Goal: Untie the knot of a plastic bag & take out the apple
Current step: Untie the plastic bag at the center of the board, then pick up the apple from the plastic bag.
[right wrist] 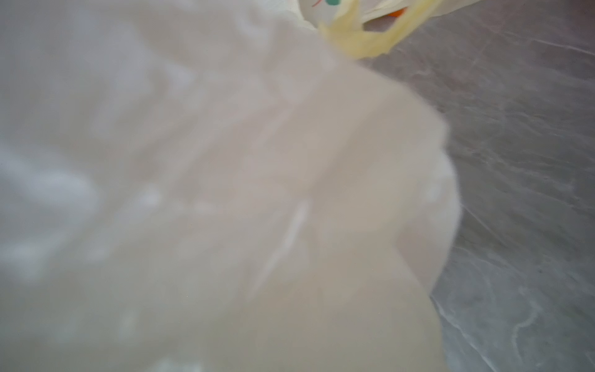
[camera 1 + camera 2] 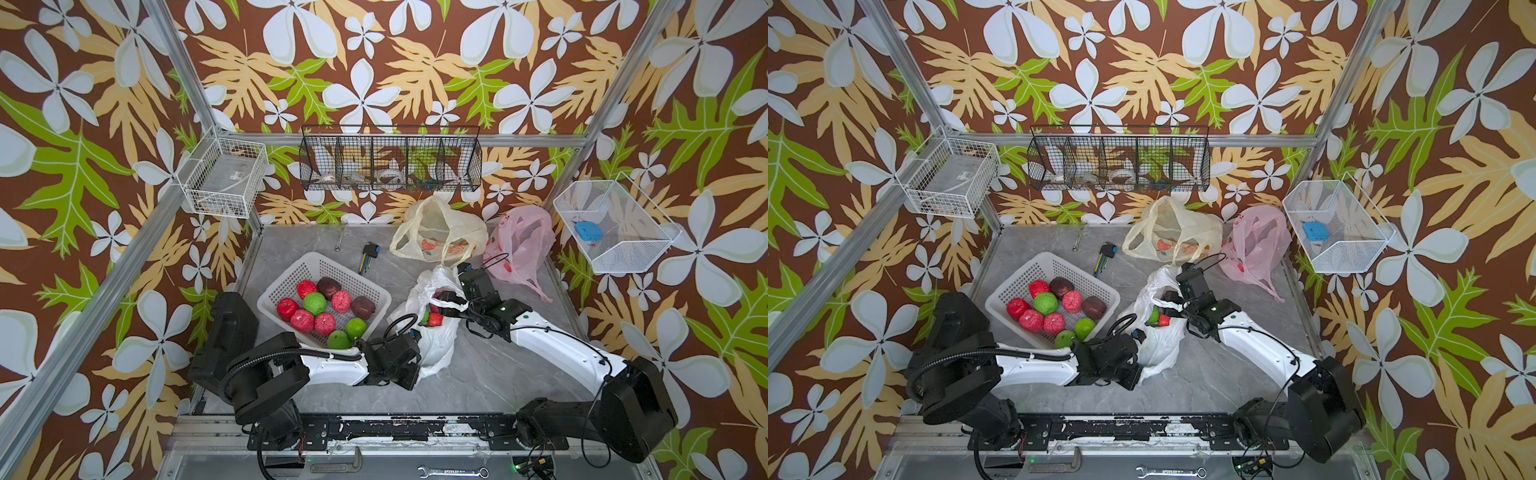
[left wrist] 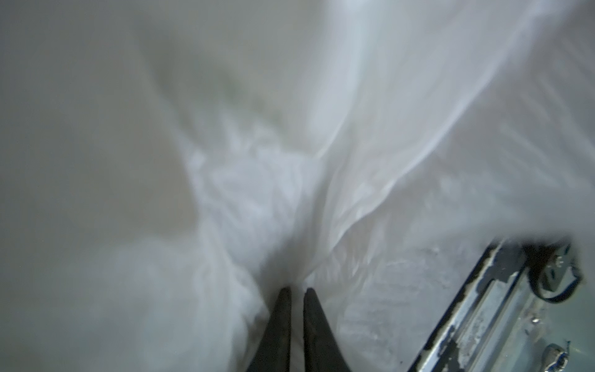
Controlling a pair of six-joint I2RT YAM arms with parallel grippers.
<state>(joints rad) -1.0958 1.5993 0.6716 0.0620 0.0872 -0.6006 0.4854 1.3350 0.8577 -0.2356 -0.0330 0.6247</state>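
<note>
White bag (image 3: 354,128) in left end effector (image 3: 297,290)

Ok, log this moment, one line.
left gripper: pinching white bag | right gripper: at bag mouth, jaws unclear | red apple: inside bag

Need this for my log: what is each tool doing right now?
Left tool: closed, pinching the thin white plastic bag.
Right tool: at the bag's mouth; whether open or closed cannot be told, the bag's film covers it.

White bag (image 2: 432,345) translucent; inside, red apple (image 2: 435,319) + green fruit (image 2: 424,317). Basket (image 2: 291,272) white; basket fruit (image 2: 314,303) red, pink, green, dk maroon. Yellow bag (image 2: 436,226) pale w/ orange print. Pink bag (image 2: 519,245). Surface (image 2: 478,374) grey marble. Walls (image 2: 374,62) brown w/ white flowers, green/tan leaves.
</note>
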